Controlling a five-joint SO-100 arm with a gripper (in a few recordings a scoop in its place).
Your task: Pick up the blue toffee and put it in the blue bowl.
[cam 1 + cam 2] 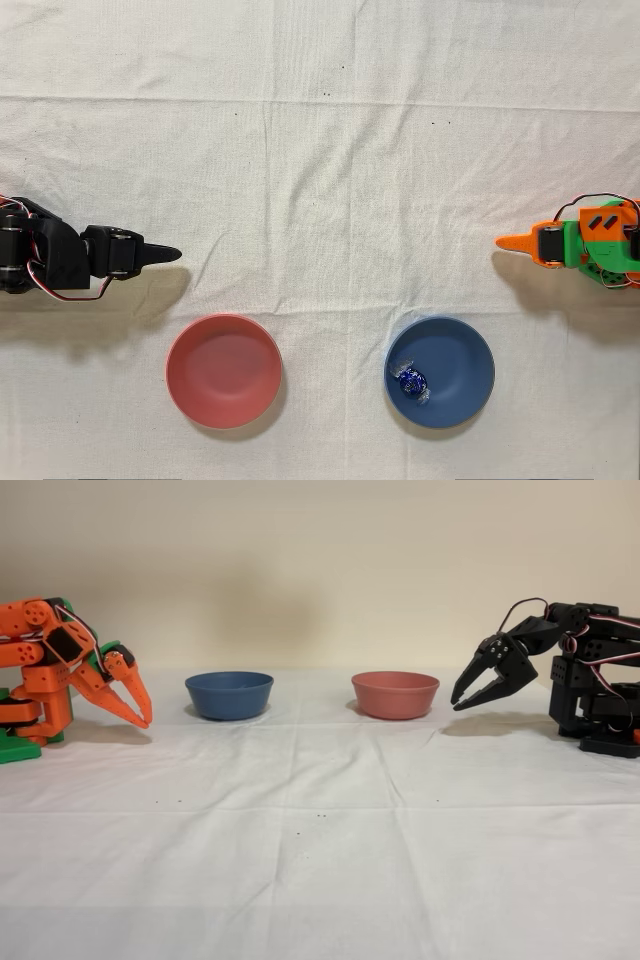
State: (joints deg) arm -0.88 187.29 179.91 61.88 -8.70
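Blue toffee (411, 382) is lying at nine o'clock inside the blue bowl (462, 360); we are seeing our claw (142, 716) closed, empty.

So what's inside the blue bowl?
The blue toffee lies inside the blue bowl, toward its left side in the overhead view. From the side, the bowl's wall hides it.

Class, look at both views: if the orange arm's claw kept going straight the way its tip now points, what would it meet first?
Most likely the white tablecloth. In the fixed view the orange claw points down just above the cloth, tilted slightly towards the round matte blue bowl. Overhead, it seems aimed past that bowl, though depth is uncertain.
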